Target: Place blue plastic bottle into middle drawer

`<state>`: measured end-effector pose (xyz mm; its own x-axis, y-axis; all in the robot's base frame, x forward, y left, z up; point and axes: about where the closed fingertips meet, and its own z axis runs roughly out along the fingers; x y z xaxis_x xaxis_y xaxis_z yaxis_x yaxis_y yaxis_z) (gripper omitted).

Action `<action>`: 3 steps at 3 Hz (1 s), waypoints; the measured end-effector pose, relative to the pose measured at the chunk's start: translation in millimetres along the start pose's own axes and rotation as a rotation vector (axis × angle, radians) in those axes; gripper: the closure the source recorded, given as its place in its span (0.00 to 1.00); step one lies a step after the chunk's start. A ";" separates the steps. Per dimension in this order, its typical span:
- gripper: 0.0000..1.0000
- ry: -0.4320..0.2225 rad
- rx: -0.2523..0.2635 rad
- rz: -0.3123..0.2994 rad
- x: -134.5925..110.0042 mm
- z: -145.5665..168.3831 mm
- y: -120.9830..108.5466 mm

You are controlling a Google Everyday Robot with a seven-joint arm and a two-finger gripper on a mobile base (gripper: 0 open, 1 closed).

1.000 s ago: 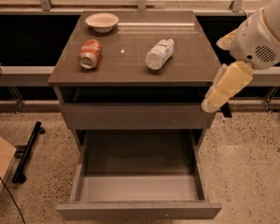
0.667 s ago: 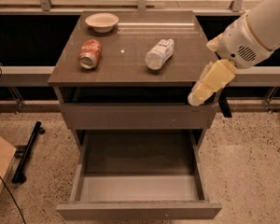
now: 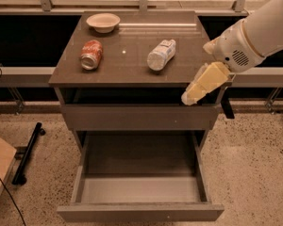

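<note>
The blue plastic bottle [image 3: 161, 54] lies on its side on the dark tabletop, right of centre, its white cap pointing toward the back. The middle drawer [image 3: 140, 191] is pulled open below, with a pale grey floor and nothing in it. My gripper [image 3: 190, 97] hangs at the table's front right corner, to the right of and below the bottle, apart from it. Its pale fingers [image 3: 205, 83] point down and left over the upper drawer front.
A red soda can [image 3: 91, 54] lies on the left of the tabletop. A pale bowl [image 3: 103, 22] stands at the back left. The upper drawer [image 3: 139, 117] is closed. A black bar [image 3: 28, 152] and a cardboard box [image 3: 0, 161] lie on the floor at left.
My arm and gripper have moved left, toward the table's front right corner. The bottle, can and drawer have not moved.
</note>
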<state>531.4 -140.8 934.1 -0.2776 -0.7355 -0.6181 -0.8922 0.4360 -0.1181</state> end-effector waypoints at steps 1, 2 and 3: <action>0.00 -0.053 0.013 0.023 -3.4 11.7 -5.8; 0.00 -0.113 0.044 0.062 -4.7 23.9 -10.7; 0.00 -0.169 0.100 0.073 -10.6 40.8 -21.5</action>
<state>568.0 -121.2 911.5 -0.2693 -0.6059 -0.7486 -0.8298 0.5405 -0.1389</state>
